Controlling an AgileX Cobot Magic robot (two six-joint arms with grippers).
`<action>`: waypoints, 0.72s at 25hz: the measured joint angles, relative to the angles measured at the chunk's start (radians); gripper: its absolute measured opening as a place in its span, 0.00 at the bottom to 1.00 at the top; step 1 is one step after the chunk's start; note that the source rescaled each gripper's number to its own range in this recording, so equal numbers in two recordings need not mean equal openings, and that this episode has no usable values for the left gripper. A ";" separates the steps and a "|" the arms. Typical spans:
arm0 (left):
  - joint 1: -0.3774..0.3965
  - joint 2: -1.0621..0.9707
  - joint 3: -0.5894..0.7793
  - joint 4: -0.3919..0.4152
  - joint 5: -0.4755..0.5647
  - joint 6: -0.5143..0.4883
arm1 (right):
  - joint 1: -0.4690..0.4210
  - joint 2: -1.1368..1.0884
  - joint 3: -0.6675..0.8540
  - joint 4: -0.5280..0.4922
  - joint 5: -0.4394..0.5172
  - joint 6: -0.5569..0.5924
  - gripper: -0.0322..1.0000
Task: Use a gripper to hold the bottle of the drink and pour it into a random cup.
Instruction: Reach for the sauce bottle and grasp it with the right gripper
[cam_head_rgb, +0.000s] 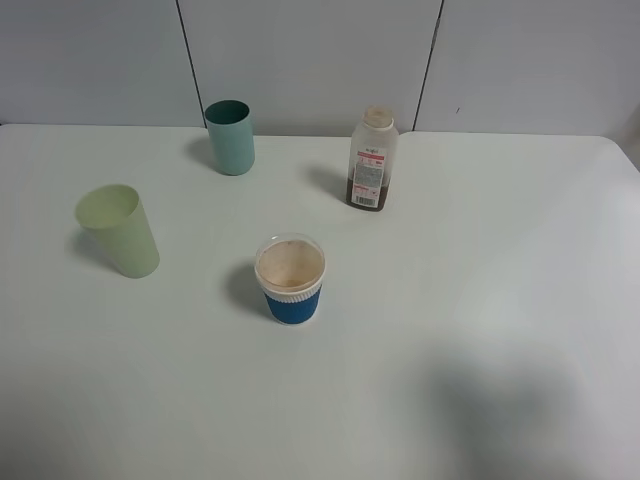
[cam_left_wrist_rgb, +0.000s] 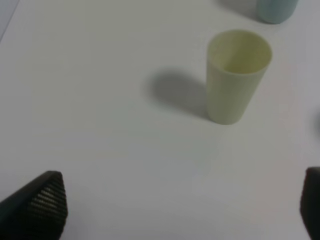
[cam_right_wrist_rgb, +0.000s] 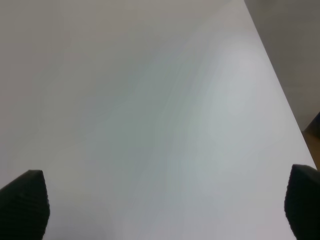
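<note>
The left claw (cam_left_wrist_rgb: 180, 205) and right claw (cam_right_wrist_rgb: 165, 202) are gaping empty; the right should be gripping the bottle (cam_head_rgb: 372, 165) squarely mid-body.

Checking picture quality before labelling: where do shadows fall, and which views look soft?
Exterior high: sharp; the bottle and blue-sleeved cup cast soft shadows to their left, a dim patch lower right. Left wrist: slightly blurred, yellow-green tumbler casts distinct shadow. Right wrist: only table, faint sheen.

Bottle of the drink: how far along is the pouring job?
Nothing is done: the bottle stands upright, untouched. Nothing is in hand; the left end effector and right end effector are open, holding nothing. Remaining: grasp the bottle and pour into the blue-sleeved cup.
</note>
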 joint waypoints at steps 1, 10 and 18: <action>0.000 0.000 0.000 0.000 0.000 0.000 | 0.000 0.000 0.000 0.000 0.000 0.000 0.91; 0.000 0.000 0.000 0.000 0.000 0.000 | 0.000 0.000 0.000 0.000 0.000 0.000 0.91; 0.000 0.000 0.000 0.000 0.000 0.000 | 0.000 0.000 0.000 0.000 0.000 0.000 0.91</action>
